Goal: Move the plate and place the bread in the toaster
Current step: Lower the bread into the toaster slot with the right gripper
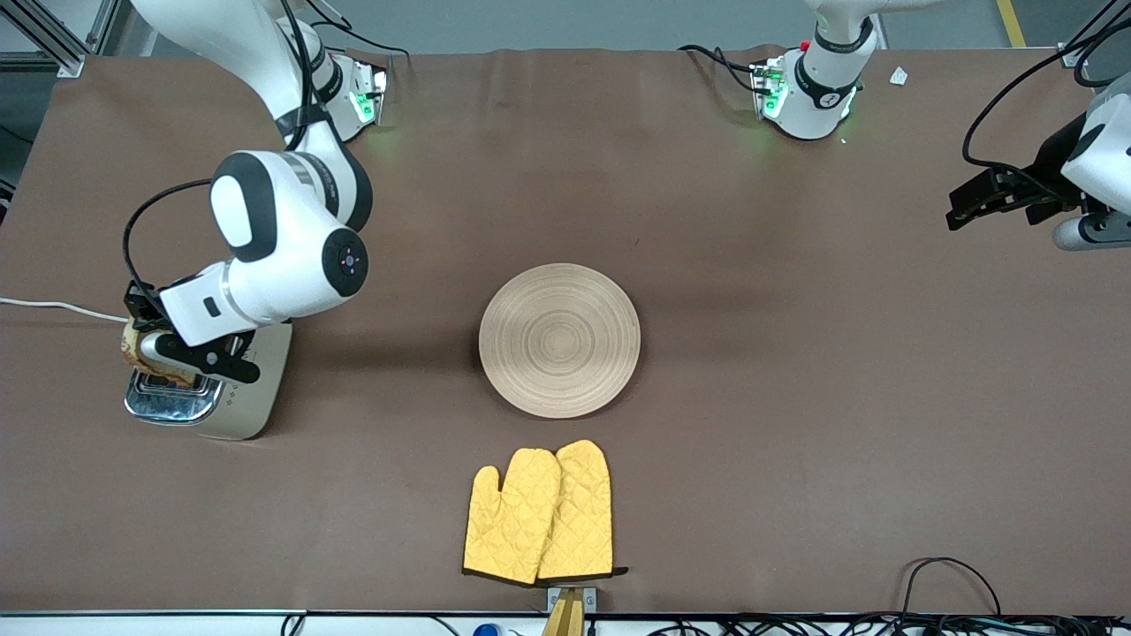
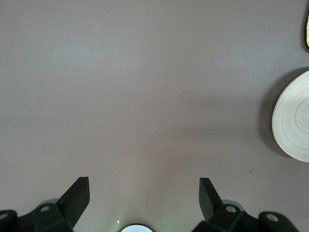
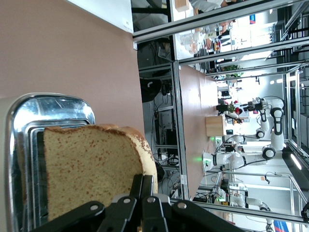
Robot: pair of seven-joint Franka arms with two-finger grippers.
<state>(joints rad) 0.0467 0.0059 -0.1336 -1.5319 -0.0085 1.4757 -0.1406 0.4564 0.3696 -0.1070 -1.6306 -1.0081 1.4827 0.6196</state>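
Front view: the right gripper [image 1: 163, 353] pinches the bread [image 1: 134, 346] over the toaster [image 1: 212, 389]; the plate [image 1: 559, 340] sits mid-table.

Left wrist view: the left gripper [image 2: 144, 198] waits, jaws wide.

Right wrist view: the bread's lower edge meets the slot; tilted, it may catch the chrome rim.
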